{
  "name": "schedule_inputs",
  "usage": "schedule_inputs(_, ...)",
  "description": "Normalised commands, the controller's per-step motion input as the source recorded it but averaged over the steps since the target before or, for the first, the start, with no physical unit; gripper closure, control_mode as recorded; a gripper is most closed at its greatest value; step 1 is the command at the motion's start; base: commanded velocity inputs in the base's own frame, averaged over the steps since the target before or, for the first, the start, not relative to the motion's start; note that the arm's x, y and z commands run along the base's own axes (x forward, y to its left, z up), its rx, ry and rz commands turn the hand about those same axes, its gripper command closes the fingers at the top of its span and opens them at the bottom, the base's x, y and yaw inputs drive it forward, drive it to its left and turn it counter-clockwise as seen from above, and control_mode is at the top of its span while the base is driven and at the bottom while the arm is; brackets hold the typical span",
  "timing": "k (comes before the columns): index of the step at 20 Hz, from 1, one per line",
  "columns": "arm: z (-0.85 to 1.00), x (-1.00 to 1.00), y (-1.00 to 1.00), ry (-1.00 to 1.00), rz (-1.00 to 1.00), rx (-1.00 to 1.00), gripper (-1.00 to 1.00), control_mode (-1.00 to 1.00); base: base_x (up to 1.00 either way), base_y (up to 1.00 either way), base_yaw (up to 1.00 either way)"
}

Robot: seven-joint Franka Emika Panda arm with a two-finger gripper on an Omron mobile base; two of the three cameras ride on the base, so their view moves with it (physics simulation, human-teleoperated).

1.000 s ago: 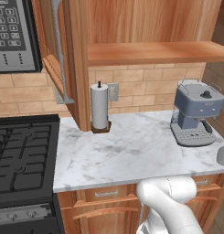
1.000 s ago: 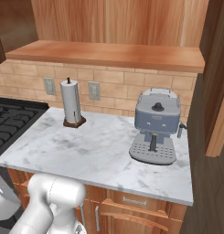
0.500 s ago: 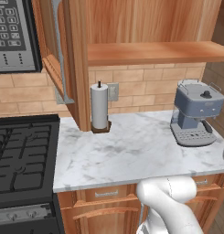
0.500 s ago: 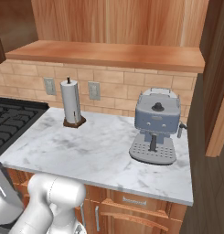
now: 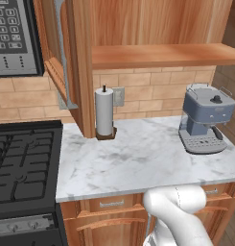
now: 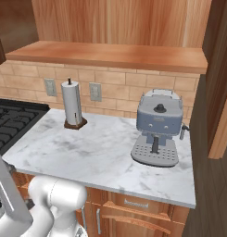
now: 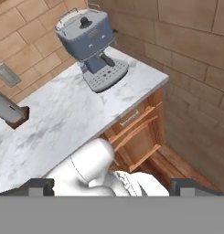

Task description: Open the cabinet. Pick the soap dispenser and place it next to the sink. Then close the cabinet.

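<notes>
Nothing on the bench shifted since the earlier frames. Gripper (image 7: 111,187) fingers spread wide apart, holding nothing, hovering off the bench (image 5: 138,158) front edge. Coffee machine (image 5: 205,124) near the bench's right edge, paper towel roll (image 5: 104,113) at its back left; broad bare marble between. Cabinet (image 5: 66,62) door swung open above the bench; shelf floor bare. Soap dispenser nowhere discernible.
</notes>
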Motion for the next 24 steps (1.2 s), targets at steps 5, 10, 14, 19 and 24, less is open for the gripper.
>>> schedule_inputs(5,0.14,-0.09,-0.33,-0.21,-0.21,0.00,-1.00,-1.00,0.00,0.00,0.00)
schedule_inputs(10,0.22,-0.14,-0.34,-0.05,-0.16,0.00,-1.00,-1.00,0.00,0.00,0.00)
schedule_inputs(14,0.24,-0.15,-0.40,0.04,-0.11,0.00,-1.00,-1.00,0.00,0.00,0.00)
schedule_inputs(19,0.18,-0.13,-0.42,0.11,-0.02,-0.02,-1.00,-1.00,0.00,0.00,0.00)
schedule_inputs(24,0.08,-0.15,-0.47,0.11,0.00,-0.08,-1.00,-1.00,0.00,0.00,0.00)
